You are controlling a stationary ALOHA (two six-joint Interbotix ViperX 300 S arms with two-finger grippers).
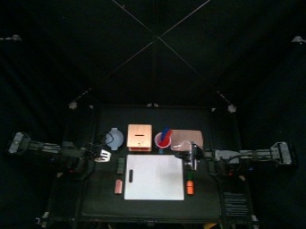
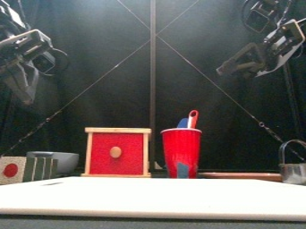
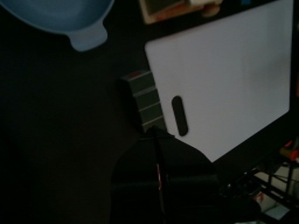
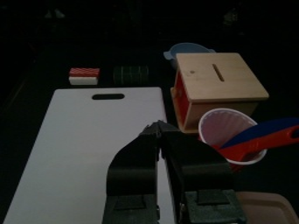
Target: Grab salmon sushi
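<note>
Left hand and right hand hung shut, empty; salmon sushi, tiny, dull orange-brown, lay lengthwise along the white board's left edge

Matt white plastic board; wooden box; glossy red cup.

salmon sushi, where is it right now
In the top view the salmon sushi lies left of the white board, near the table's front, opposite the brighter orange piece on the board's right.

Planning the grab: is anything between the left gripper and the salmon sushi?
Nothing visible does. Seen from above, the salmon sushi lies beside the white board, with only bare table between it and the left gripper.
</note>
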